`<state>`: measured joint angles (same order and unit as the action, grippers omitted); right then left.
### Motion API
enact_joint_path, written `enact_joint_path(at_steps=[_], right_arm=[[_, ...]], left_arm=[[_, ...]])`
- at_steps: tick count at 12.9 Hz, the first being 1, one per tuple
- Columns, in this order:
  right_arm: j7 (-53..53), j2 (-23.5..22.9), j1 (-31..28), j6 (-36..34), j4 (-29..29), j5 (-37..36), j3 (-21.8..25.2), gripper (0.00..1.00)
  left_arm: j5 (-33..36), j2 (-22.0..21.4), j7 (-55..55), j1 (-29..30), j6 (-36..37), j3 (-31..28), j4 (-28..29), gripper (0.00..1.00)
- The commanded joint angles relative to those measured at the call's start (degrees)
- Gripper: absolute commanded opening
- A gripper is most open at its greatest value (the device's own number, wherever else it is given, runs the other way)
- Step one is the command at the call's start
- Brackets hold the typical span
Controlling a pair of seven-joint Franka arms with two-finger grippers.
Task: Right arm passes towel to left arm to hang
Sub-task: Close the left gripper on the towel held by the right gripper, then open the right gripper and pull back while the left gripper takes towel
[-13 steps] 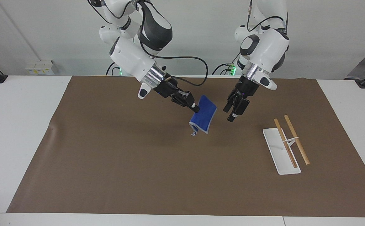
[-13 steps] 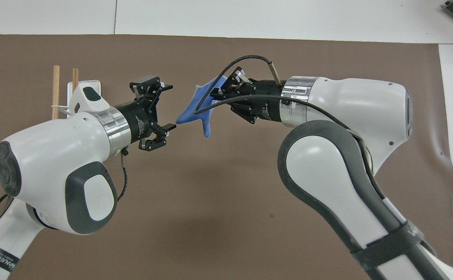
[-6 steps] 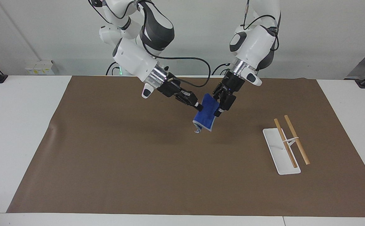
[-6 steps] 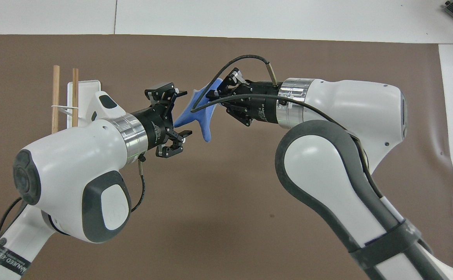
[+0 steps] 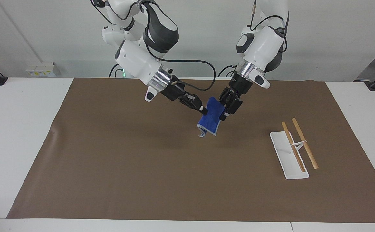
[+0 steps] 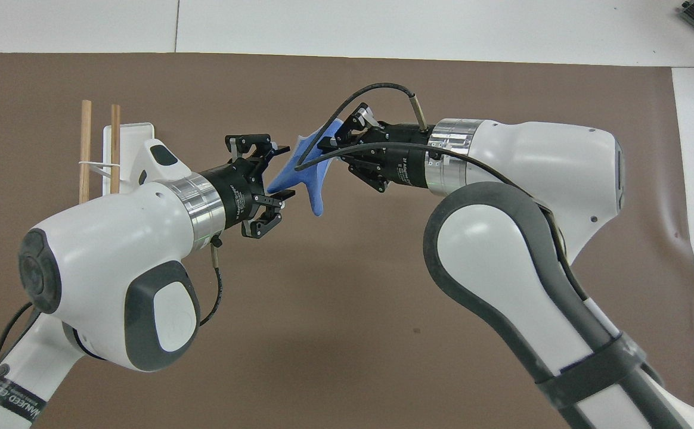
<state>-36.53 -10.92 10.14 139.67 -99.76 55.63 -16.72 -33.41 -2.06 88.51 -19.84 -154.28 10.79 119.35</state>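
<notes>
A: Where is the towel (image 5: 210, 117)?

B: In the air between the two grippers, over the brown mat on the table (image 5: 20, 129). The right gripper (image 5: 202, 111) is clamped on its upper edge, and the cloth hangs down from there, one corner curling at the bottom.

A: Why hold it by the edge?

B: My guess is that it leaves the rest of the cloth free, so the other arm has something to take. The left gripper (image 5: 223, 116) is right at the towel's free side, level with the right gripper.

A: Has it got hold yet?

B: It looks not. In the overhead view the left gripper (image 6: 275, 173) has its fingers spread, with the towel (image 6: 299, 176) edge lying between them; one fingertip seems to touch the cloth. I judge it is about to close, but the handover is not yet made.

A: What does each view add?

B: The overhead view shows the finger gap and how the cloth sits inside it, which the facing view hides, since there the left gripper merges with the towel. The facing view shows height: the towel is clear of the table, and the rack (image 5: 293, 151) stands well off toward the left arm's end, beside neither gripper. Its two wooden rods are bare, so the hanging is still to come.
</notes>
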Motion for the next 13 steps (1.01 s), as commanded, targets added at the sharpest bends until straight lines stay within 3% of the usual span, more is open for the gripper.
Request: enact_joint_path(at_steps=[1,2,3,8,9,10,12,13], right_arm=[[1.4,0.0,-0.6,-0.2,0.0,0.7,-0.2,0.00],[1.4,0.1,-0.6,-0.3,0.0,0.2,-0.2,0.00],[1.5,0.1,-0.6,-0.5,0.0,-0.6,-0.2,0.00],[1.5,0.5,-0.6,-0.5,-0.3,-2.0,0.0,0.00],[1.4,0.6,-0.6,-0.7,-0.3,-3.1,0.1,0.23],[1.2,0.6,-0.9,-1.3,-0.5,-5.1,0.3,0.58],[0.7,1.5,-2.7,-2.2,-1.7,-11.0,0.3,0.89],[0.8,2.1,-3.8,-2.9,-2.4,-15.1,0.3,0.96]], left_arm=[[-1.1,0.0,-4.4,-0.9,-0.4,-0.6,0.6,0.18],[-1.1,0.0,-5.0,-0.9,-0.3,-0.6,0.6,0.03],[-1.1,-0.1,-5.0,-0.8,-0.2,-0.6,0.6,0.00],[-1.1,0.0,-9.2,-0.2,-0.2,-0.6,0.6,0.00],[-1.1,0.0,-11.3,0.5,-0.2,-0.7,0.8,0.00],[-1.1,0.0,-14.0,1.8,-0.2,-0.7,0.9,0.00],[-1.1,0.0,-20.9,5.1,0.2,-0.7,0.9,0.00],[-1.1,0.0,-24.0,6.5,0.3,-0.7,0.9,0.00]])
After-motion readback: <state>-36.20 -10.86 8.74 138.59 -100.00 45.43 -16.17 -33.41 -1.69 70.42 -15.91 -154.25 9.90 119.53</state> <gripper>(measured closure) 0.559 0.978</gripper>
